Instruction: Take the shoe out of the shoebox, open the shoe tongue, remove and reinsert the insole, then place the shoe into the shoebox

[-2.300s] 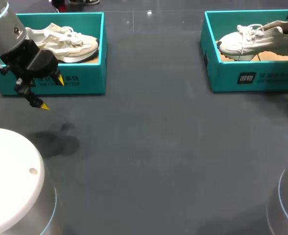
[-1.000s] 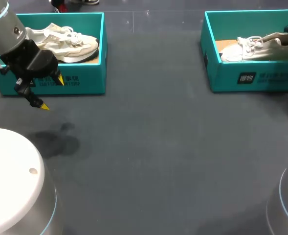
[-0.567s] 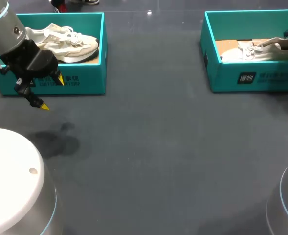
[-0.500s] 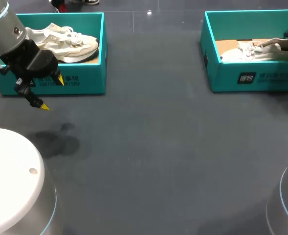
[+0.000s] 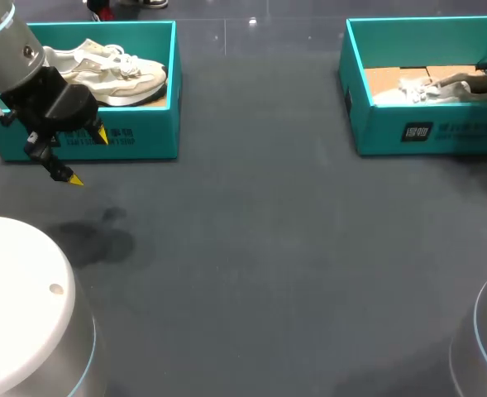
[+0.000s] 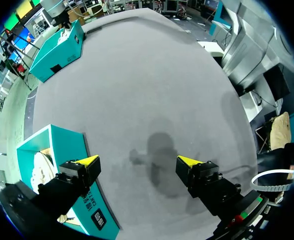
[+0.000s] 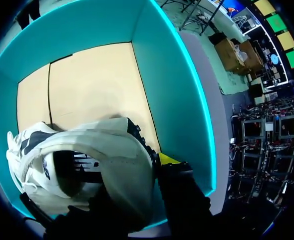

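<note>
A white shoe (image 5: 432, 85) lies low inside the teal shoebox (image 5: 417, 132) at the far right, mostly hidden by the box's front wall. In the right wrist view my right gripper (image 7: 147, 163) is shut on the shoe (image 7: 102, 150) at the heel by its opening; one yellow fingertip (image 7: 167, 159) shows outside and the other is hidden inside. The box's cardboard floor (image 7: 87, 85) lies beneath. My left gripper (image 5: 88, 157) hangs open in front of the other teal shoebox (image 5: 144, 141); nothing is between its fingers (image 6: 139, 161).
The left shoebox holds a second white shoe (image 5: 111, 70), seen as a sliver (image 6: 39, 167) beside my left gripper in the left wrist view. The dark grey table (image 5: 268, 248) stretches between the two boxes.
The shoe in my right gripper has gone down into the right shoebox. My left arm has not moved.
</note>
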You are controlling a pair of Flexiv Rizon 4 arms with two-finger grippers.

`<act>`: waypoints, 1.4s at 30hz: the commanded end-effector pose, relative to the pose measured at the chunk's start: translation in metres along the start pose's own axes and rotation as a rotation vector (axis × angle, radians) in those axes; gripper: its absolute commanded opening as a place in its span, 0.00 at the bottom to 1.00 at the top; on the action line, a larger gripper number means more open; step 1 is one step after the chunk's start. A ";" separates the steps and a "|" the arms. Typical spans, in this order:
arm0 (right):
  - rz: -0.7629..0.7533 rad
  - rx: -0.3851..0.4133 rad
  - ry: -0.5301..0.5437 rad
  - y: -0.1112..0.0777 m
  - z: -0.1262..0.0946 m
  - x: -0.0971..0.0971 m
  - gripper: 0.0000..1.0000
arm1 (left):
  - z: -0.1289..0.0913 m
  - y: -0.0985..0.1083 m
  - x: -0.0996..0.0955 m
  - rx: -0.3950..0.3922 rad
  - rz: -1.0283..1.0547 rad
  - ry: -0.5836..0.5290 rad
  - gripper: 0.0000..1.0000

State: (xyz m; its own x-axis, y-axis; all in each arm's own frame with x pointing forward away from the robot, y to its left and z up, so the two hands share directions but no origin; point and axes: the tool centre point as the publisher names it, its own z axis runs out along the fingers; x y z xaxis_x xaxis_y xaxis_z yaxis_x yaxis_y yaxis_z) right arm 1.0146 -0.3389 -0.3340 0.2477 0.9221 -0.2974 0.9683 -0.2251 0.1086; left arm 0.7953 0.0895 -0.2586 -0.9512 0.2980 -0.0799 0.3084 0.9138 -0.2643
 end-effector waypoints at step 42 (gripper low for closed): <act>-0.033 0.079 0.055 -0.005 0.033 0.009 0.45 | -0.001 0.000 0.000 -0.002 0.000 0.001 1.00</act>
State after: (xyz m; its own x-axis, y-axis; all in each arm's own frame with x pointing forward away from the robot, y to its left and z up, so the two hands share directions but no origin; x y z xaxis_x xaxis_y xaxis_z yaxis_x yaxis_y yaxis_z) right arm 1.0136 -0.3396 -0.3694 0.2148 0.9445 -0.2485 0.9761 -0.2158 0.0234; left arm 0.7953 0.0895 -0.2586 -0.9512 0.2979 -0.0799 0.3084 0.9138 -0.2643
